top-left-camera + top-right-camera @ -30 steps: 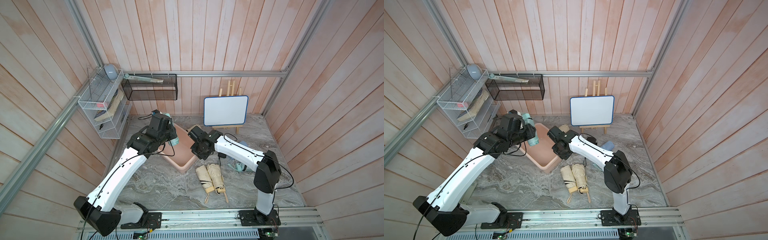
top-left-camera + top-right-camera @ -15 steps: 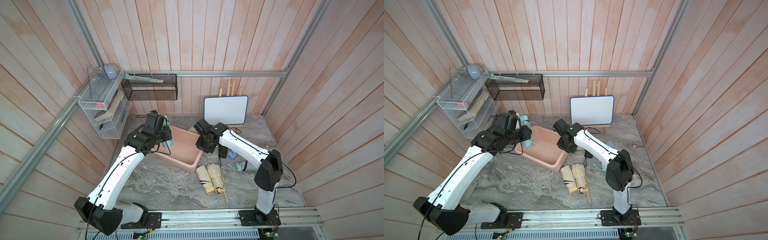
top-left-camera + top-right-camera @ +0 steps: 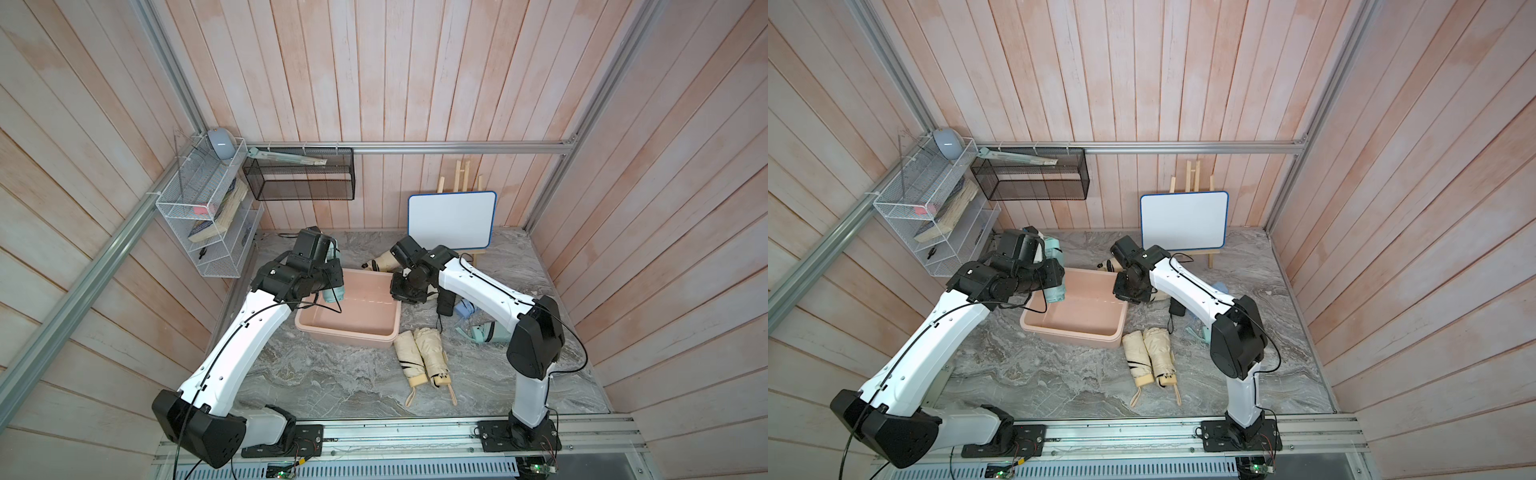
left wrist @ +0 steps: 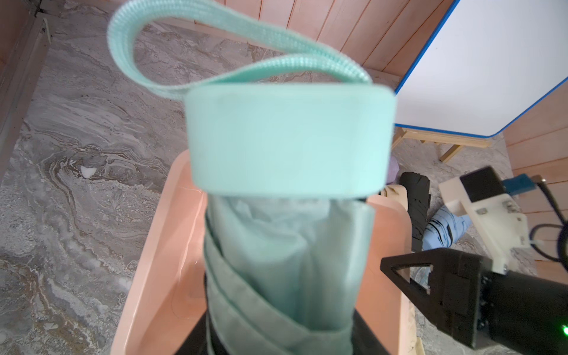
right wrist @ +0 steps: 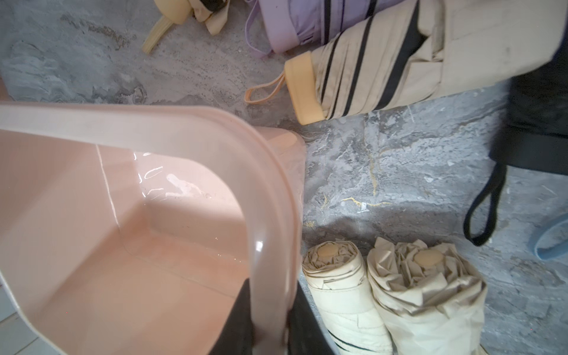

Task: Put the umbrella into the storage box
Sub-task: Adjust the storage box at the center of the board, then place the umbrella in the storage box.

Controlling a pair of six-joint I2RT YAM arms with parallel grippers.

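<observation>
My left gripper (image 3: 329,277) is shut on a folded mint-green umbrella (image 3: 332,292), (image 3: 1054,291), which hangs upright over the back left part of the storage box. In the left wrist view the umbrella (image 4: 285,246) fills the middle, handle and strap toward the camera, dark fingers (image 4: 196,336) on either side. The storage box (image 3: 345,334), (image 3: 1071,337) is a pale pink tub with nothing inside. My right gripper (image 3: 405,291), (image 5: 270,319) is shut on the box's rim (image 5: 267,190) at its back right corner.
Two cream umbrellas (image 3: 419,353) lie just right of the box's front corner. A striped beige umbrella (image 5: 384,67), a lilac one (image 5: 307,24), a black one (image 3: 445,303) and a blue one (image 3: 463,309) lie behind and right. Whiteboard (image 3: 452,220), mesh basket (image 3: 299,178) and wire rack (image 3: 203,216) stand at the back.
The storage box has turned from a diagonal lie to nearly square with the table front, the right gripper staying on its rim. The left gripper has kept the umbrella, shifting only slightly.
</observation>
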